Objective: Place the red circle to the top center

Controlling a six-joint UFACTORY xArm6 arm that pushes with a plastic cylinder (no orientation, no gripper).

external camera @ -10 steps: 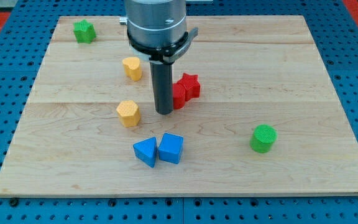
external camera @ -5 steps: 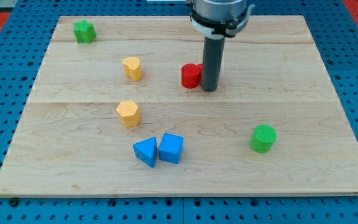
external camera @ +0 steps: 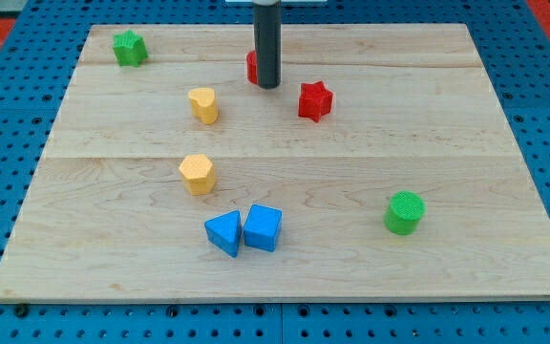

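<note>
The red circle (external camera: 252,66) sits near the view's top centre of the wooden board (external camera: 447,115), mostly hidden behind my rod. My tip (external camera: 267,86) rests on the board right against the circle's right and lower side. A red star (external camera: 315,100) lies a short way to the right and below the tip, apart from it.
A green star (external camera: 130,47) sits at the top left. Two yellow blocks (external camera: 202,104) (external camera: 197,173) lie left of centre. A blue triangle (external camera: 223,232) and a blue block (external camera: 263,227) touch near the bottom. A green cylinder (external camera: 405,212) is at the lower right.
The rod moved from beside the two red blocks at mid-board to the top centre. The red circle went up with it; the red star stayed behind, now to the right.
</note>
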